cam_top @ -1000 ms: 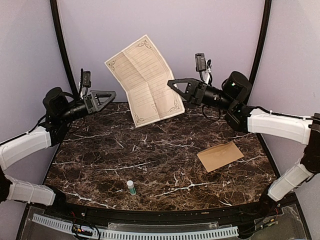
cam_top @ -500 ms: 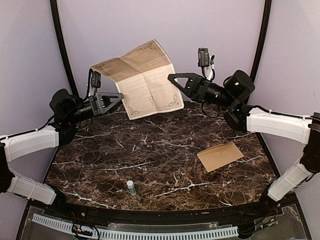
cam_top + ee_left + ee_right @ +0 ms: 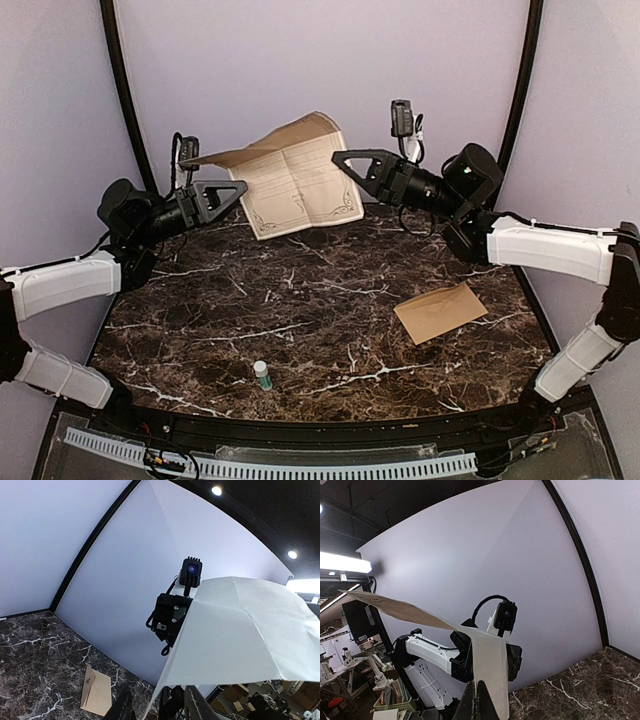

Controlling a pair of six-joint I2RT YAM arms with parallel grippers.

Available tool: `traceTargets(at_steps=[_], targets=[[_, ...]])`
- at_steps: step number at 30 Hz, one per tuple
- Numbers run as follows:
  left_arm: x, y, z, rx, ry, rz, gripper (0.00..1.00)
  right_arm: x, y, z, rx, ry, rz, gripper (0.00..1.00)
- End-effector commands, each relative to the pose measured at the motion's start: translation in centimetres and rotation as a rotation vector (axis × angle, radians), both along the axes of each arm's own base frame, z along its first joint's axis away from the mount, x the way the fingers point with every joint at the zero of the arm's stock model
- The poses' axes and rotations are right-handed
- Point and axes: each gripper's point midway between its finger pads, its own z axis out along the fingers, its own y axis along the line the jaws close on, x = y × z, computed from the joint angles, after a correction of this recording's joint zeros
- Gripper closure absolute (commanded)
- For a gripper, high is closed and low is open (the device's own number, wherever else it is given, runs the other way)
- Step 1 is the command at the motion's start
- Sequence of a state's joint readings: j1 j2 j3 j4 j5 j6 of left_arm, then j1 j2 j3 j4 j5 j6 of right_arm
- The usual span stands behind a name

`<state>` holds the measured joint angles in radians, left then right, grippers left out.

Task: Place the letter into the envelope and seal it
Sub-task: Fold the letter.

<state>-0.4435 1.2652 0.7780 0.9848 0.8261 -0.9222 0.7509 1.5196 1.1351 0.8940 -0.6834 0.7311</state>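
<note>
The letter (image 3: 297, 186), a cream bordered sheet, hangs in the air at the back of the table, its upper part bent over forward. My right gripper (image 3: 338, 157) is shut on its right edge; in the right wrist view the fingers (image 3: 475, 686) pinch the sheet (image 3: 492, 660). My left gripper (image 3: 242, 188) is at the sheet's lower left edge. In the left wrist view its jaws (image 3: 157, 705) stand apart, and the paper's (image 3: 240, 635) edge runs down between them. The tan envelope (image 3: 440, 311) lies flat on the table at the right, also in the left wrist view (image 3: 97, 691).
A small green tube with a white cap (image 3: 262, 374) stands near the front edge of the dark marble table (image 3: 300, 320). Black frame posts (image 3: 125, 90) and a pale wall close the back.
The letter's top has folded over forward. My left gripper has moved right to the sheet's left edge and narrowed its jaws. The right gripper stays shut on the letter.
</note>
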Motion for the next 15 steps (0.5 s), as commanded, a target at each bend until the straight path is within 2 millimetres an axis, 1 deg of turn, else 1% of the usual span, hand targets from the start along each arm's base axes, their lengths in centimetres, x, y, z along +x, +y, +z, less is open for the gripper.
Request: traceTargets(at_steps=[1, 2, 4, 5, 6, 8, 9, 10, 11, 12, 14, 15], targets=[[-0.7, 0.2, 1.7, -0.040, -0.065, -0.008, 0.69, -0.2, 0.0, 1.1, 0.034, -0.011, -0.003, 1.00], [-0.7, 0.2, 1.7, -0.040, -0.065, -0.008, 0.71, -0.1, 0.0, 0.9, 0.032, -0.006, -0.007, 1.00], [-0.7, 0.2, 1.6, -0.040, -0.062, -0.007, 0.78, 0.2, -0.1, 0.7, 0.029, 0.004, -0.018, 1.00], [-0.6, 0.2, 1.5, -0.039, -0.060, -0.005, 0.84, 0.3, -0.1, 0.6, 0.027, 0.009, -0.026, 1.00], [-0.6, 0.2, 1.4, -0.038, -0.058, -0.005, 0.87, 0.5, -0.2, 0.5, 0.025, 0.016, -0.034, 1.00], [-0.6, 0.2, 1.2, -0.035, -0.056, -0.001, 0.99, 0.8, -0.5, 0.4, 0.025, 0.027, -0.051, 1.00], [-0.6, 0.2, 1.1, -0.035, -0.055, 0.003, 1.00, 1.0, -0.7, 0.4, 0.026, 0.032, -0.060, 1.00], [-0.6, 0.3, 1.1, -0.034, -0.054, 0.006, 1.00, 1.2, -0.9, 0.2, 0.026, 0.040, -0.068, 0.96], [-0.5, 0.3, 1.0, -0.033, -0.052, 0.011, 1.00, 1.3, -1.2, 0.2, 0.027, 0.044, -0.076, 0.90], [-0.5, 0.3, 0.9, -0.031, -0.055, 0.015, 1.00, 1.5, -1.4, 0.1, 0.028, 0.048, -0.085, 0.76], [-0.4, 0.4, 0.9, -0.025, -0.061, 0.029, 1.00, 1.8, -2.0, 0.0, 0.030, 0.055, -0.101, 0.55], [-0.4, 0.4, 0.8, -0.018, -0.060, 0.031, 1.00, 1.8, -2.2, 0.0, 0.032, 0.057, -0.109, 0.42]])
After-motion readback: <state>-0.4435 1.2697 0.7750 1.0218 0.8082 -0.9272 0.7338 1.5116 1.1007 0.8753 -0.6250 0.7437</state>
